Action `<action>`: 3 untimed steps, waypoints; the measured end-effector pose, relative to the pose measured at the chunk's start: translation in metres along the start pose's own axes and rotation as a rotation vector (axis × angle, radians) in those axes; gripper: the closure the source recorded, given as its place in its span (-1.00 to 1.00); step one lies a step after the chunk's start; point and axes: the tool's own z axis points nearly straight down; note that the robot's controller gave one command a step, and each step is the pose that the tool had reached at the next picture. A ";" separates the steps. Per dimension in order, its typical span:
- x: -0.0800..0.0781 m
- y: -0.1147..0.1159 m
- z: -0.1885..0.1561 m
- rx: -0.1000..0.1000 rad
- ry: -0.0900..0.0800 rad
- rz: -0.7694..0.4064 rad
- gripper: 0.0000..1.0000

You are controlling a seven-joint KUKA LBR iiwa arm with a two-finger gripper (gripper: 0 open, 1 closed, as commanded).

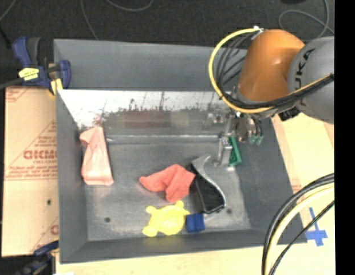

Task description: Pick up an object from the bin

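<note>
**Gripper poised at the bin's right side, nothing lifted yet**

We are looking at the approach step of the pick. The gripper (229, 152) is hanging over the right-hand part of the grey metal bin (143, 148), towards its back wall, and we are seeing nothing in its grasp. We are unable to tell whether the pincer is open or closed, because the wrist and its cables are covering much of it.

The thing lying nearest after a green object at the gripper's tip is the black and grey curved plastic object (207, 192), shaped rather like a scoop or a shoe. Its grey upper end is lying just beside the gripper's tip, on the side towards the bin's middle, and its black body is stretching towards the front wall. We are judging it the likeliest thing to be picked, though nothing here is settling that.

As we are reading it, the next move is calling for a shift towards that grey end and a straight descent. The pincer should be lined up across the narrow part and kept clear of the neighbouring cloth.

Counting the contents, we are finding six things, one of each:
- the green object at the gripper's tip
- the black and grey object
- one crumpled salmon-red cloth (169, 182), touching its left side
- one yellow soft plastic toy (165, 220) near the front wall
- one small blue block (194, 223), just beside the toy
- one pale pink fabric pouch (97, 156), leaning at the left wall, well apart from the rest
</note>
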 end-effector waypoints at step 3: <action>0.039 0.051 0.065 0.001 0.000 -0.171 -1.00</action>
